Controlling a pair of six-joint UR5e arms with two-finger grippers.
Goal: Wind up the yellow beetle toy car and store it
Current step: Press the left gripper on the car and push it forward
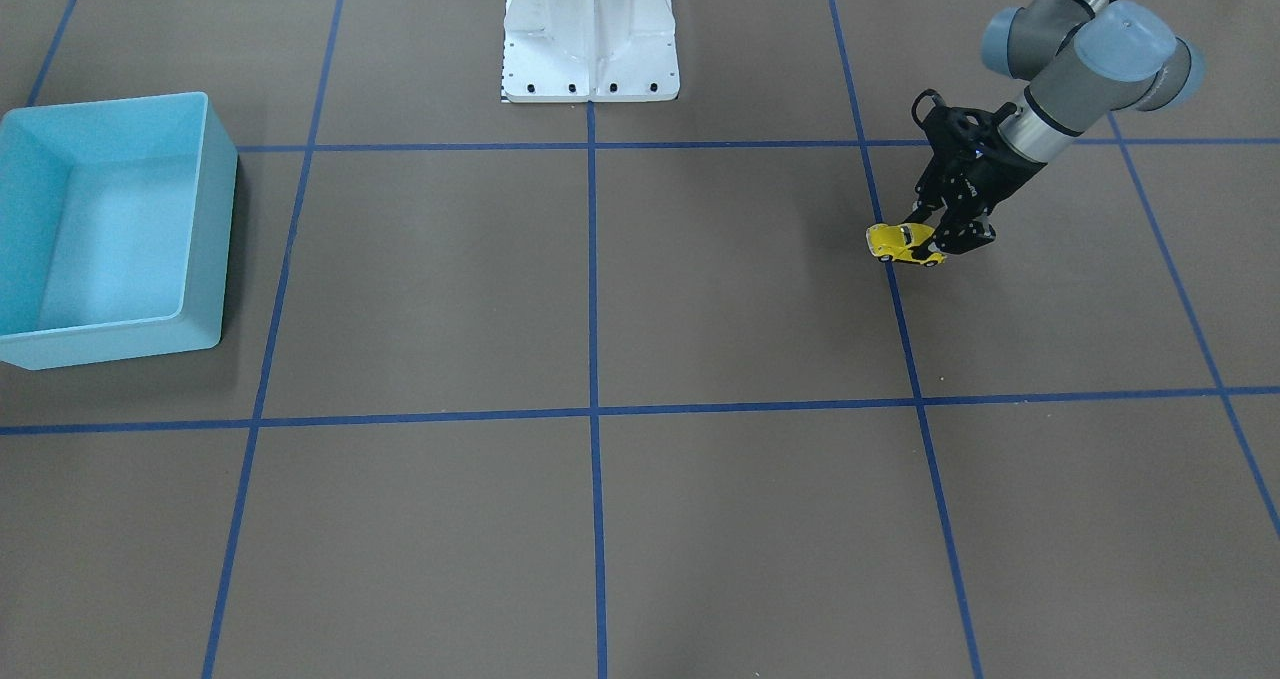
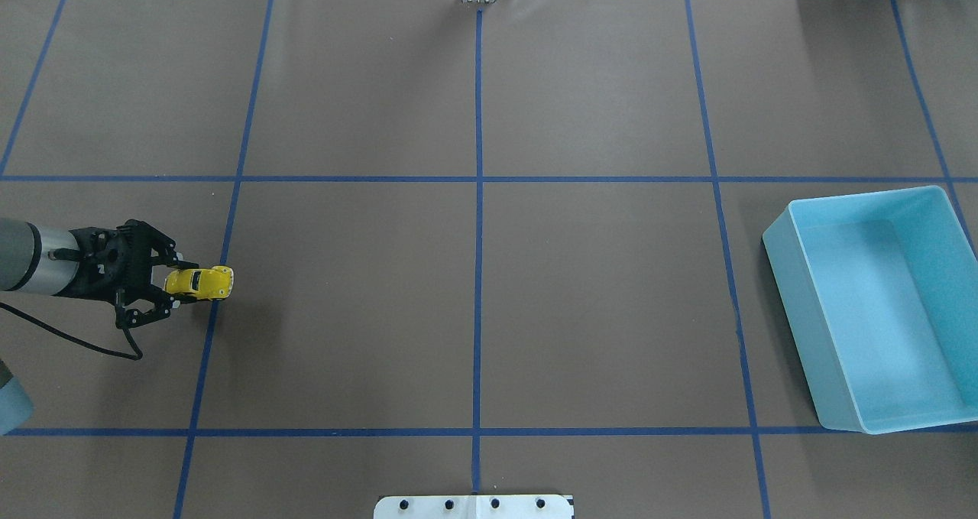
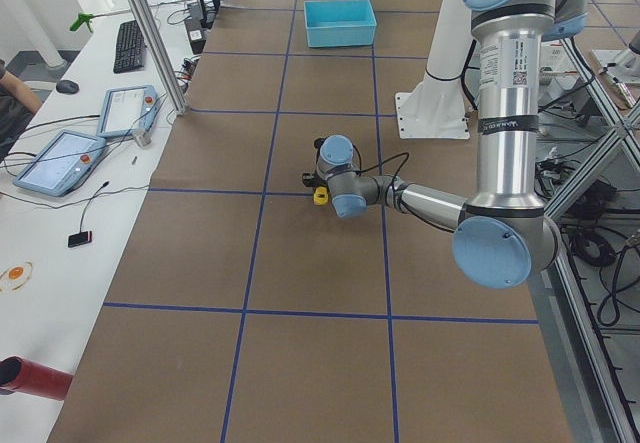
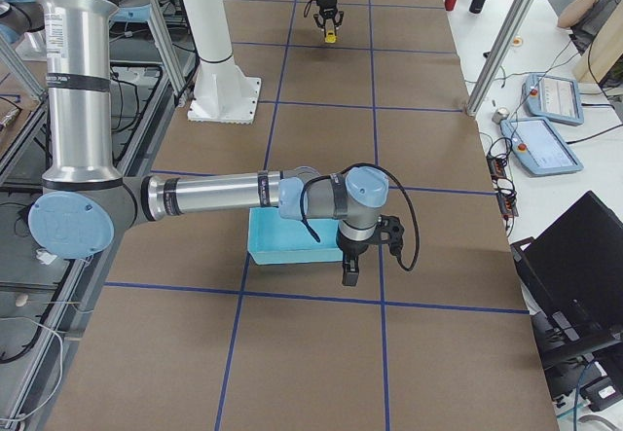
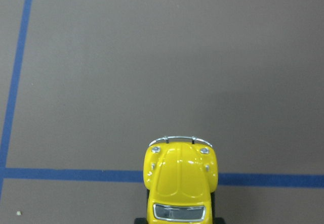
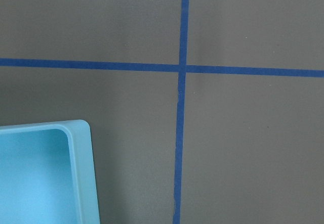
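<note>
The yellow beetle toy car [image 2: 200, 283] sits low over a blue tape line at the table's left end, its nose pointing toward the table's middle. My left gripper [image 2: 176, 284] is shut on the car's rear, one black finger on each side. The front-facing view shows the same grasp, with the car [image 1: 903, 242] sticking out past the left gripper [image 1: 932, 236]. In the left wrist view only the car's yellow hood [image 5: 180, 176] shows at the bottom edge. My right gripper [image 4: 348, 273] hangs beside the light blue bin [image 4: 282, 251]; it is open.
The light blue bin [image 2: 795, 305] stands empty at the table's right end, also seen as the bin [image 1: 215, 239] and as a bin corner [image 6: 83, 173]. The white robot base [image 1: 590, 29] stands at the middle edge. Blue tape lines grid the brown table.
</note>
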